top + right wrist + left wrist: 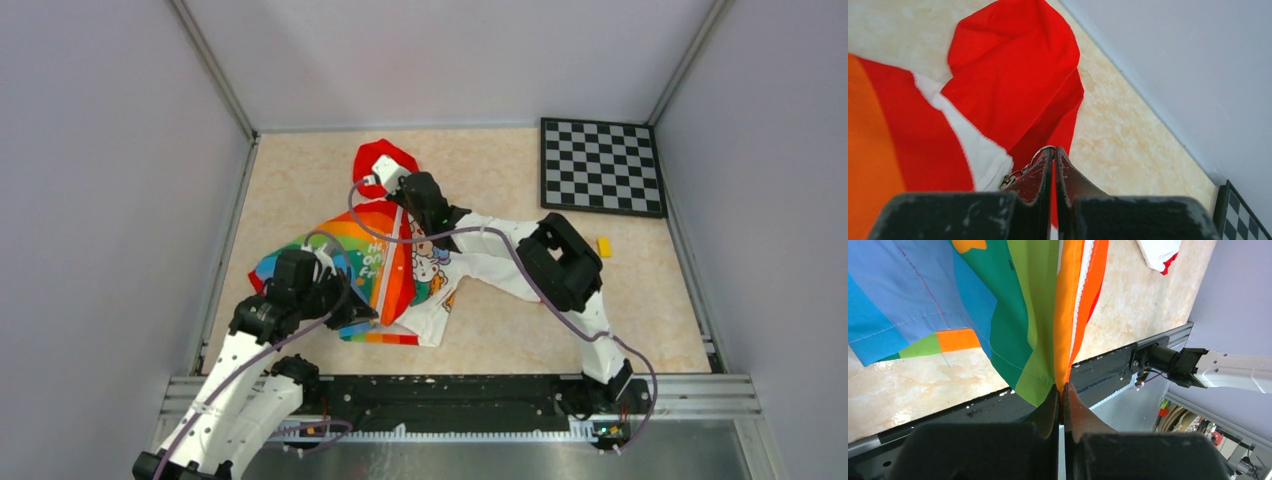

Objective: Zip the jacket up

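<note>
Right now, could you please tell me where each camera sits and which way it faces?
Top external: above, behind the bases, looking down on the table; left arm, right arm show.
Left wrist: faces the near rail; left end effector shut on the jacket hem.
Right wrist: facing the far wall; right end effector shut on the zipper pull.
All share the jacket.

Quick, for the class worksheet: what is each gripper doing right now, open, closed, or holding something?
Left gripper: closed, pinching the jacket at its bottom hem beside the zip.
Right gripper: closed on the zipper pull near the red hood.
</note>
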